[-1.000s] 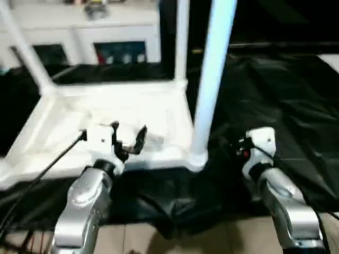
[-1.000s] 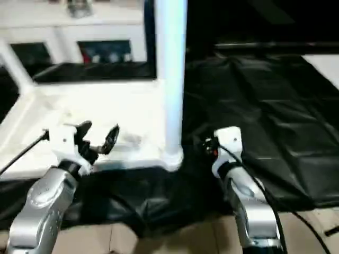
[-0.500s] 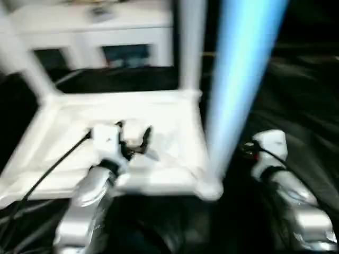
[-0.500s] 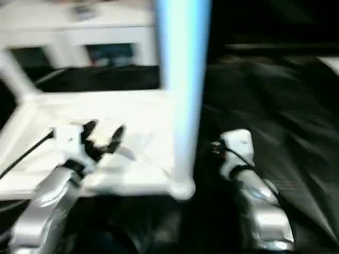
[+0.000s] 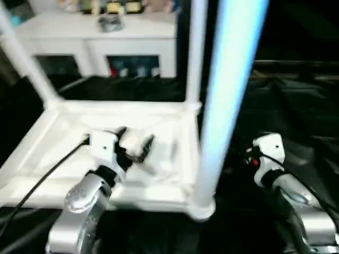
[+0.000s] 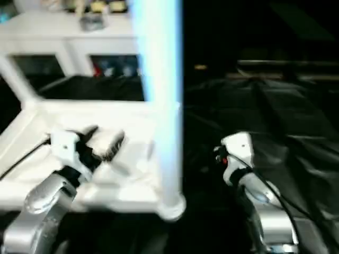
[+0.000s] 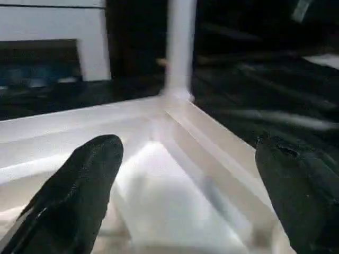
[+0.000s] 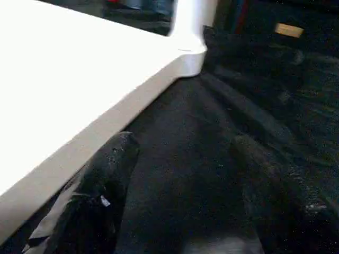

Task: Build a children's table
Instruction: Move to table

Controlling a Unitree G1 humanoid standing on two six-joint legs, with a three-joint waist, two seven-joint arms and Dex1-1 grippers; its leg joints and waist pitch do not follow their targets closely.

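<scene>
The children's table lies upside down: its white tabletop shows its ribbed underside. Three white legs stand up from corner sockets: one at the far left, one at the far right, and a thick-looking near right one. My left gripper hovers open over the middle of the underside, its black fingers wide apart with nothing between them. My right gripper is open and empty, low over the black cloth just right of the tabletop's edge, by the near right leg.
A white cabinet with glass doors stands behind the table, with small items on top. Black cloth covers the ground under and to the right of the table. A black cable runs along my left forearm.
The whole picture has shifted because the head camera moved. Both grippers have moved forward along the tabletop and keep their openings.
</scene>
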